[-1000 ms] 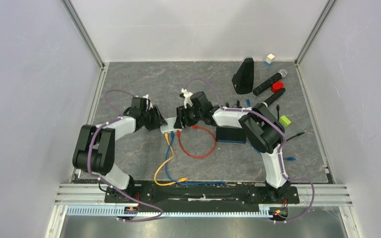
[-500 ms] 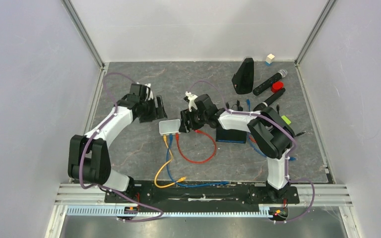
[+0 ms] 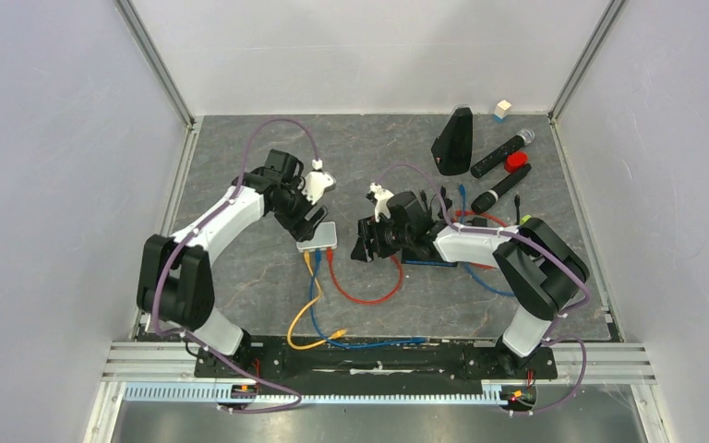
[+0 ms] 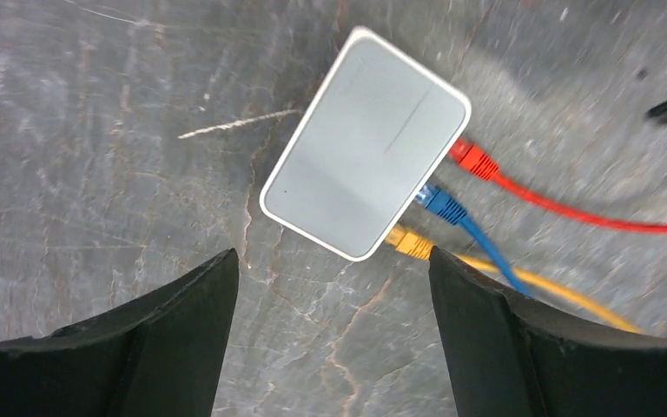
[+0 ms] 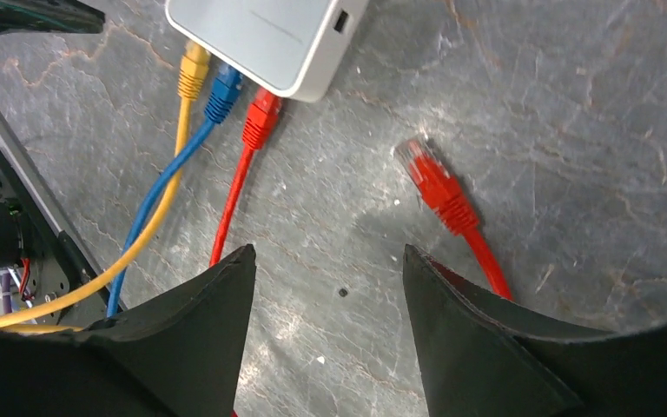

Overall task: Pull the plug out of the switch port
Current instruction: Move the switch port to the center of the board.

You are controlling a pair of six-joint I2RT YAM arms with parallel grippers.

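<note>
The white switch [image 3: 318, 236] lies flat on the grey table, seen from above in the left wrist view [image 4: 365, 143]. A yellow plug [image 5: 193, 69], a blue plug [image 5: 223, 94] and a red plug [image 5: 260, 120] sit in its ports side by side. A second red plug [image 5: 430, 178] lies loose on the table to the switch's right. My left gripper [image 3: 312, 220] [image 4: 332, 256] hovers open just behind the switch, nothing between its fingers. Right of the switch, my right gripper [image 3: 362, 242] [image 5: 328, 252] is open and empty over bare table, beside the loose red plug.
The red cable [image 3: 369, 288] loops in front of the switch; yellow and blue cables [image 3: 309, 318] run to the near edge. At the back right stand a black wedge [image 3: 452, 140], two black microphones [image 3: 501, 152], a red cap [image 3: 516, 161] and a white cube [image 3: 502, 109].
Both grippers left the switch: the left opened wide, lifted off and swung round behind it; the right drew back to the right. The switch turned slightly.
</note>
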